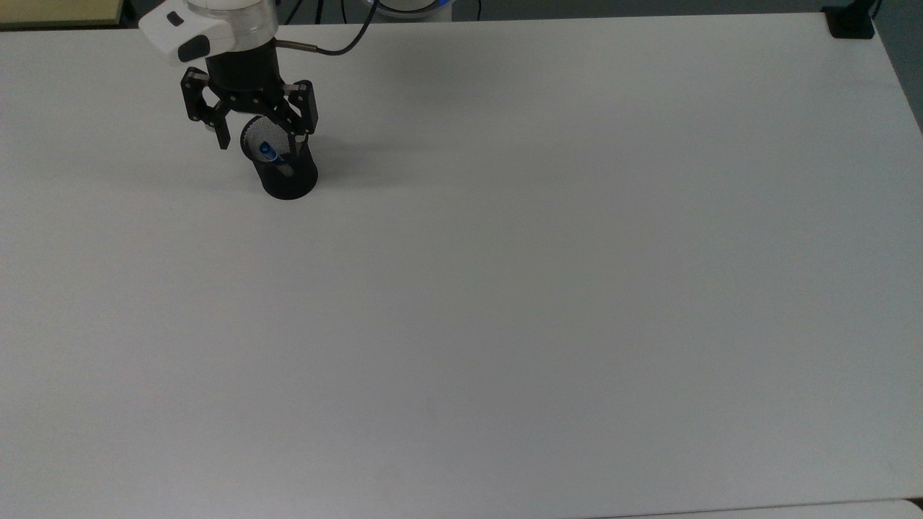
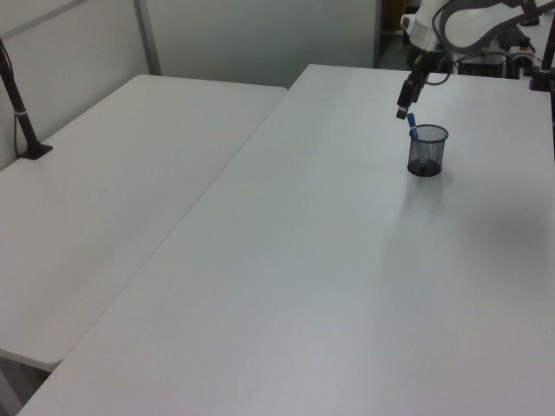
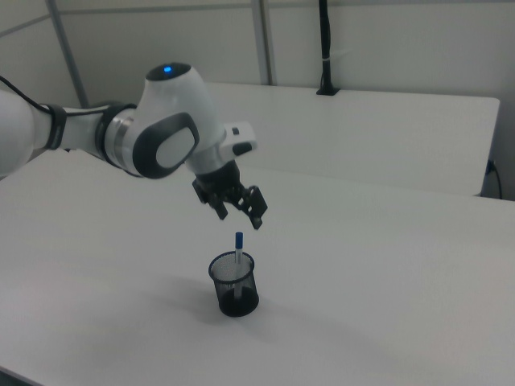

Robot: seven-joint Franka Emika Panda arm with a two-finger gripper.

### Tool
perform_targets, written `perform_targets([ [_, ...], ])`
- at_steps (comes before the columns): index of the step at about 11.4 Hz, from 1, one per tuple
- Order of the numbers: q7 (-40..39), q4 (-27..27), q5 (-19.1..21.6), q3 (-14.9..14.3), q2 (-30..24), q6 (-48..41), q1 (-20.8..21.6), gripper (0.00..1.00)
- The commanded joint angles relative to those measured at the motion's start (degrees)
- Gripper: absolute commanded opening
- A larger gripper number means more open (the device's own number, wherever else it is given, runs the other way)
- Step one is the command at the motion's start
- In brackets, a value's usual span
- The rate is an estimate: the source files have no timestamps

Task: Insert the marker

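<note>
Marker (image 3: 238,248): we find it standing in the black mesh cup (image 3: 234,283), blue cap up, leaning on the rim.
Gripper (image 3: 238,207): just above the cup, jaws spread wide, holding nothing.
Handling: we judge the marker light, stiff and smooth-barrelled; likely to slip unless pinched mid-barrel, across its width.
Top view: we see the marker (image 1: 268,154) slanting inside the cup (image 1: 287,173), with the gripper (image 1: 260,132) straddling the rim.
Right view: shows clear air between jaws and cap.
Left view: cap (image 2: 413,124) peeks above the cup (image 2: 427,150) on the white bench (image 2: 347,260).
</note>
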Motion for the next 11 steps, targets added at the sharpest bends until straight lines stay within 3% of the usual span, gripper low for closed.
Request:
perform_targets([
  [1,1.19,13.26,0.66,1.36,-0.47,-17.78,1.02,1.00],
  [6,3.90,27.18,0.22,11.11,1.03,-43.57,0.14,1.00],
  [8,5.14,27.64,-0.57,13.05,1.12,-44.49,-0.03,1.00],
  [11,5.05,27.11,-0.39,12.80,1.29,-41.25,-1.70,1.00],
])
